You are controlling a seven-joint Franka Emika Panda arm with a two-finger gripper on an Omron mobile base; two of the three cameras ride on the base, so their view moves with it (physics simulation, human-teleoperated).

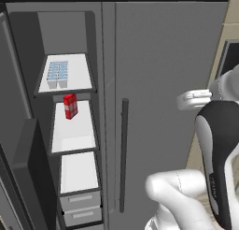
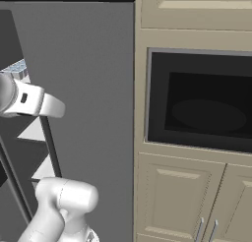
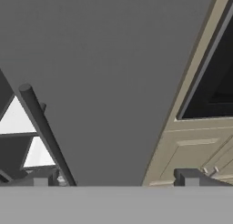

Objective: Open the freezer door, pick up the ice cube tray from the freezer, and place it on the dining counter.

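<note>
Freezer door (image 1: 18, 145) open; my end effector (image 3: 116, 177) fully spread, empty, facing fridge door; ice cube tray (image 1: 58, 74) on top freezer shelf, off to its left.

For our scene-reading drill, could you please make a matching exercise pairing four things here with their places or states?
Things:
1. ice tray
2. red carton
3. freezer door
4. gripper

Places or states:
A. second shelf down
B. swung open at the left
C. open, facing the closed grey door
D. top shelf

Pairs: 1-D, 2-A, 3-B, 4-C
</note>
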